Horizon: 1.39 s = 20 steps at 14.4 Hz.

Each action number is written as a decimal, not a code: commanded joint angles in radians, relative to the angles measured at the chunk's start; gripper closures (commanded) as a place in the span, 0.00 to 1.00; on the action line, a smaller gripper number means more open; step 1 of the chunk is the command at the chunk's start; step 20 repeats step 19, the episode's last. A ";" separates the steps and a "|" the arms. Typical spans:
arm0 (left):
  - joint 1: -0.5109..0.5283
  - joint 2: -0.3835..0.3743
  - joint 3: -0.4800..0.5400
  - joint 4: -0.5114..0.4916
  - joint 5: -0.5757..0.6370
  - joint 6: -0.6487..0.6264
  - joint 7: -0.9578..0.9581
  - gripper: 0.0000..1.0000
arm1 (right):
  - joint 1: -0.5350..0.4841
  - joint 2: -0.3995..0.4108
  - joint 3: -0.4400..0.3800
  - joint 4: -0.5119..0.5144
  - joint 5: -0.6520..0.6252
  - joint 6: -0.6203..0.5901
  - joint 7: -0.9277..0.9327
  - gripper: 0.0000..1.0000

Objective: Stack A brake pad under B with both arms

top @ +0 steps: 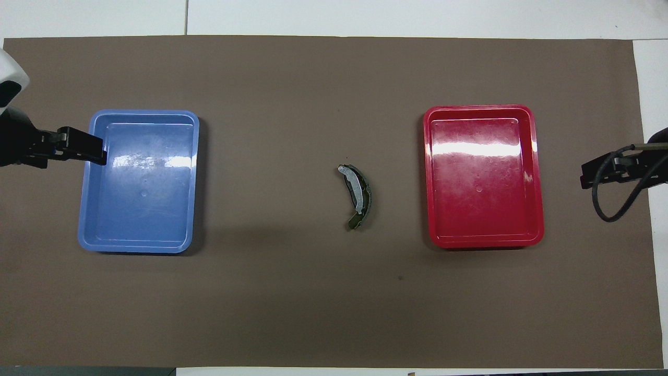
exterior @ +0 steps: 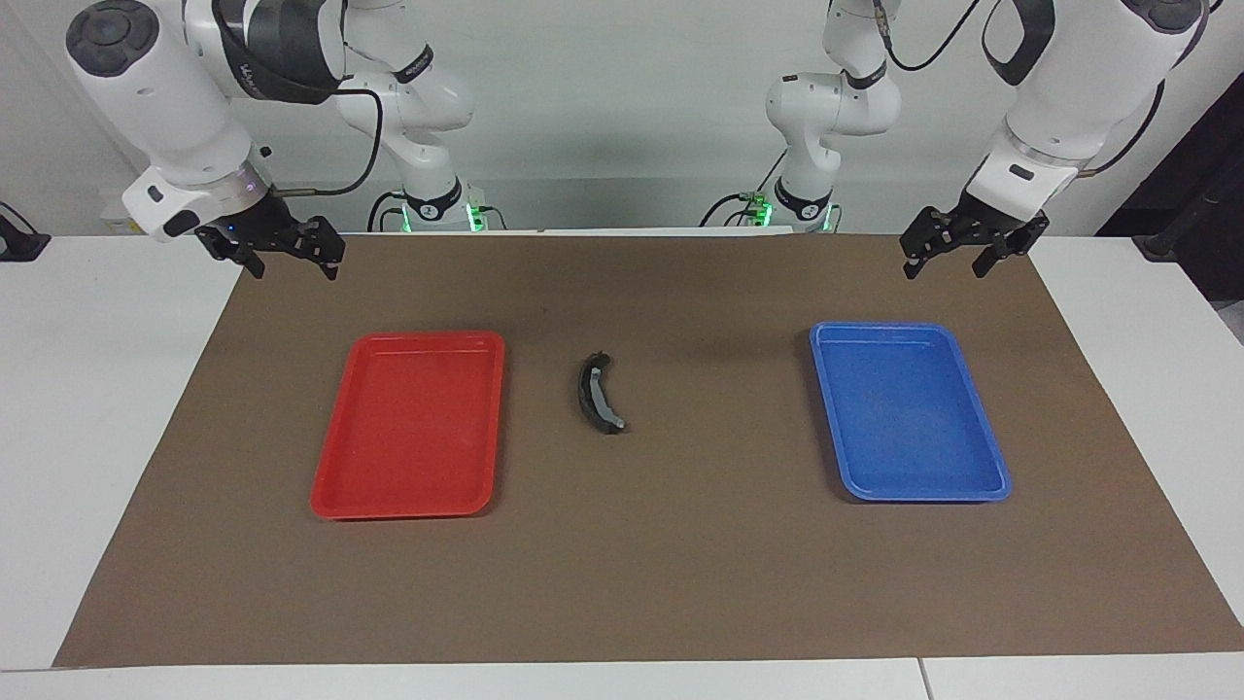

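The long crescent pad B (exterior: pixel 601 394) lies on the brown mat between the two trays, its grey strip facing up; it also shows in the overhead view (top: pixel 356 194). A dark olive edge runs along its outer curve. I cannot tell whether that edge is the short pad A under it; no separate short pad shows. My left gripper (exterior: pixel 945 264) hangs open and empty over the mat by the blue tray's edge (top: pixel 88 149). My right gripper (exterior: pixel 294 267) hangs open and empty over the middle of the mat's side edge at the right arm's end (top: pixel 589 177).
An empty blue tray (exterior: pixel 977 486) sits toward the left arm's end, also in the overhead view (top: pixel 86 230). An empty red tray (exterior: pixel 335 491) sits toward the right arm's end (top: pixel 433 230). White table borders the mat.
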 commanded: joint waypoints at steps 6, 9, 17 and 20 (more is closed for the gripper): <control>0.014 -0.022 -0.008 -0.031 -0.014 0.001 0.008 0.00 | -0.001 -0.033 -0.013 -0.031 -0.017 0.051 -0.023 0.00; 0.014 -0.024 -0.008 -0.031 -0.014 0.003 0.008 0.00 | 0.004 -0.057 -0.016 -0.025 0.000 0.033 -0.022 0.00; 0.014 -0.024 -0.009 -0.032 -0.014 0.004 0.008 0.00 | 0.003 -0.053 -0.016 0.029 0.002 -0.012 -0.022 0.00; 0.014 -0.024 -0.009 -0.032 -0.014 0.004 0.008 0.00 | 0.003 -0.053 -0.016 0.029 0.002 -0.012 -0.023 0.00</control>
